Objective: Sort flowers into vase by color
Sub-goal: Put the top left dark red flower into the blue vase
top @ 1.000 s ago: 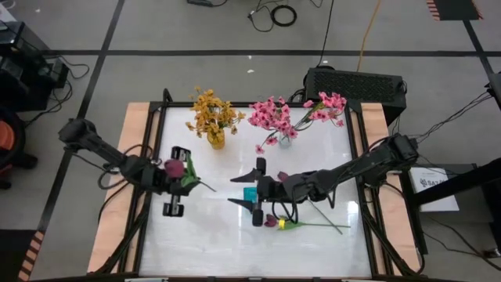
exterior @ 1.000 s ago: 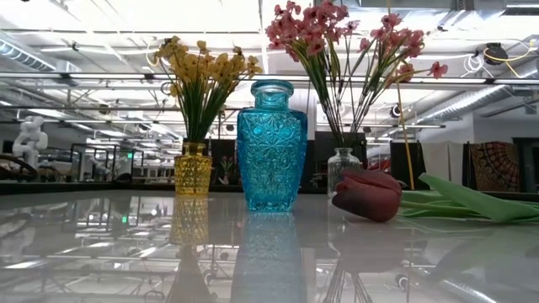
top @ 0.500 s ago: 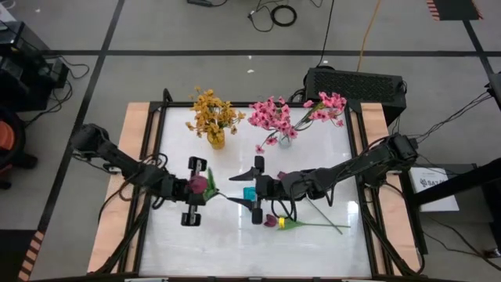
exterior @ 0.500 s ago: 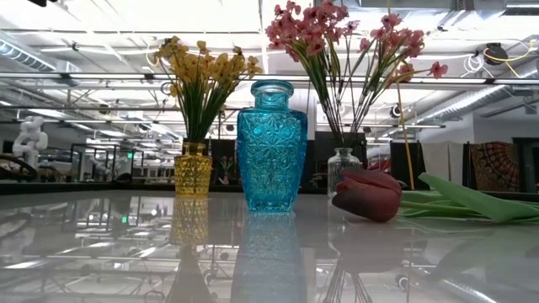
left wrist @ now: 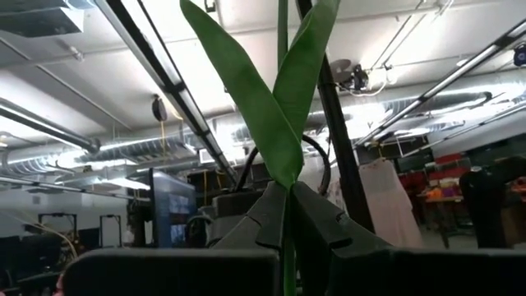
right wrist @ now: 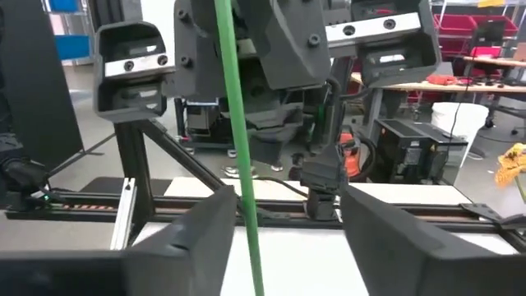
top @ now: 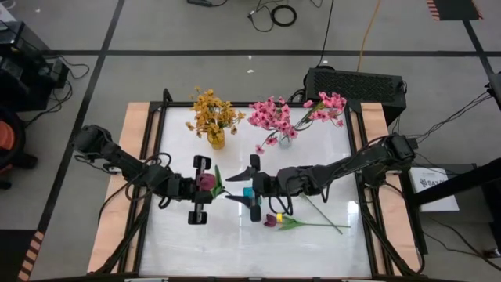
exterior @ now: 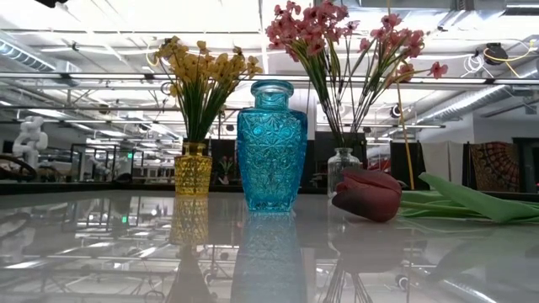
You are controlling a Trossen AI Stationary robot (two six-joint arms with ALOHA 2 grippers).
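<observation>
My left gripper point(top: 205, 188) hangs over the table's middle left, shut on a maroon-budded flower point(top: 207, 181) with long green leaves point(left wrist: 271, 99). Its thin stem point(right wrist: 238, 123) runs on toward the table's right. There it passes between the spread fingers of my open right gripper point(right wrist: 288, 238), apart from both. My right gripper point(top: 233, 188) hovers above the blue vase point(exterior: 271, 145). A second maroon flower point(exterior: 368, 194) lies on its side on the table. Yellow flowers point(top: 213, 113) and pink flowers point(top: 286, 116) stand in their vases at the back. My left gripper pinches the flower's stem point(left wrist: 287, 247) between its two fingers, right where the leaves branch off. The fingers come from the table's left, slanting upward. The flower is lifted clear of the table, its bud point(top: 207, 181) beside the gripper and its leaves fanning out past the fingertips.
The yellow vase point(exterior: 194, 172) and the clear vase point(exterior: 343, 168) stand near the table's far edge. The lying flower's stem point(top: 321, 225) stretches toward the near right. Wooden rails point(top: 133, 157) border the white tabletop on both sides.
My left gripper has carried the maroon flower toward the table's right, up to my right gripper, sinking a little. The flower has stayed in its hold and clear of the table. Its stem now reaches between my right gripper's fingers.
</observation>
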